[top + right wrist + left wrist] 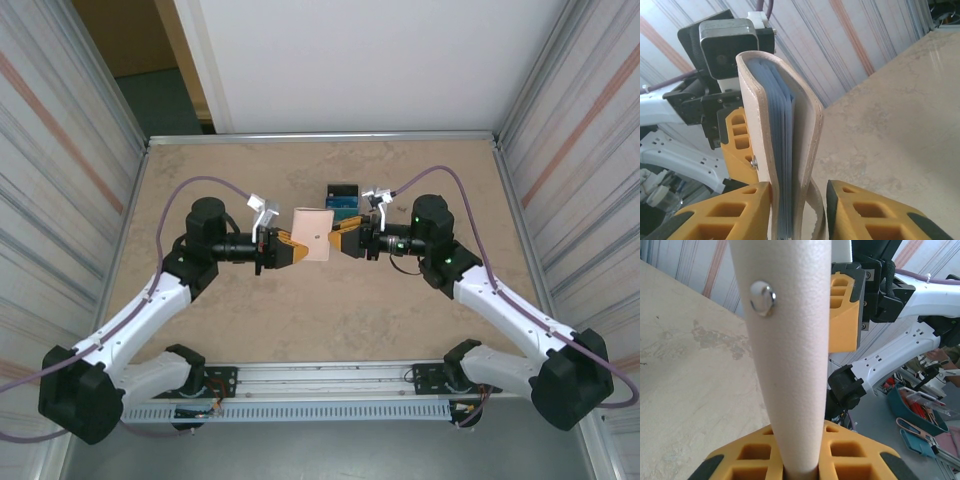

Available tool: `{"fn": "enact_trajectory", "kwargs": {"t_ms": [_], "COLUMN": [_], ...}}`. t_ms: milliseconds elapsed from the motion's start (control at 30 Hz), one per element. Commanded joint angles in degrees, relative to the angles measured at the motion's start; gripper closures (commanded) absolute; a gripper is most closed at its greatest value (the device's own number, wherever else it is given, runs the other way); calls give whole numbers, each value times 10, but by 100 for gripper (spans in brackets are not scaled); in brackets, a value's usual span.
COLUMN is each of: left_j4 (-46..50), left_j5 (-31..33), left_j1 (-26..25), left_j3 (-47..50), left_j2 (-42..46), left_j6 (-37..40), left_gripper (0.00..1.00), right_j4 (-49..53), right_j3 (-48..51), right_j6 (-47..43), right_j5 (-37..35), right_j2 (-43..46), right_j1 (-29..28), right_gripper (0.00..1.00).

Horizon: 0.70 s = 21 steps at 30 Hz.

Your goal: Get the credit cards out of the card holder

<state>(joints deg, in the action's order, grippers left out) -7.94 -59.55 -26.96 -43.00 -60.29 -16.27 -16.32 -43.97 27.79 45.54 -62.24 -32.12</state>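
One card holder (pixel 313 234) stands on edge above the centre of the beige surface (pixel 330 310). One pile of credit cards (pixel 343 196) lies just on its far side; their number is unreadable. Ribbed panels (pixel 60 150) flank the surface. The left end effector (pixel 292 250) is narrow, clamping the holder. The right end effector (pixel 338 238) straddles the opposite edge; whether it grips cannot be told.

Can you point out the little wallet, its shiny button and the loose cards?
card holder (pixel 312 228), top view, its tan outer face.
snap button (pixel 762 297), left wrist view, its metal dome.
credit cards (pixel 343 203), top view, the blue card.
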Motion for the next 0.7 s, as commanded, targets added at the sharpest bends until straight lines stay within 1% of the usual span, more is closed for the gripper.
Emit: {"fn": "enact_trajectory", "kwargs": {"t_ms": [0,133,467,667], "left_j4": [-27,-23,-30,-35], "left_j5": [-18,-7,-7,-10], "left_j1": [-9,-9,-10,-12], "left_j3": [-4,-2,-3,-3], "left_j2": [27,33,36,37], "left_j6": [1,3,-5,-6], "left_gripper": [100,100,100,100], "right_j4": [-16,-17,-11,-13], "right_j3": [8,10,9,8], "right_j6": [-2,-3,-7,-7], "right_j5": [3,4,-3,-2], "right_j2": [8,16,26,18], "right_j1": [6,6,6,5], "right_gripper": [69,69,68,72]}}
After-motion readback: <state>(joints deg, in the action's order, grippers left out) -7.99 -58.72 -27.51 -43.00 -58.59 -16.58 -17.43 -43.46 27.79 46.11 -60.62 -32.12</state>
